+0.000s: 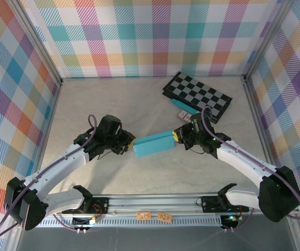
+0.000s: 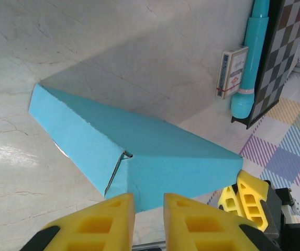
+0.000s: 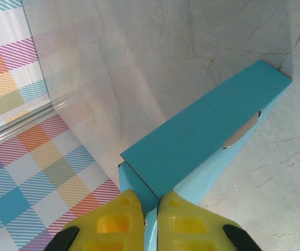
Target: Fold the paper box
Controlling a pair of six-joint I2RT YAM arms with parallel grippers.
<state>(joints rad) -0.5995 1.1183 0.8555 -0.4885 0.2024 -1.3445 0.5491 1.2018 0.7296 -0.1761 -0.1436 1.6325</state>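
step: closing the paper box (image 1: 154,144) ends, probably
right gripper (image 3: 150,201): clamped on one box end
left gripper (image 2: 150,201): narrow; hold unclear
next: likely pressing the opposite end shut

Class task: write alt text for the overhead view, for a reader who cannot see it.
A teal paper box stretches between two grippers: the right gripper shut on its right end, the left gripper at its left end. A checkerboard lies behind.

I've got the checkerboard (image 1: 197,97) at far-right of the table (image 1: 113,99), set at an angle. Teal tube (image 2: 254,52) lies along the board's near edge. Small card pack (image 2: 232,72) is just beside tube, on side away from board. Plaid walls (image 1: 139,36) behind board.
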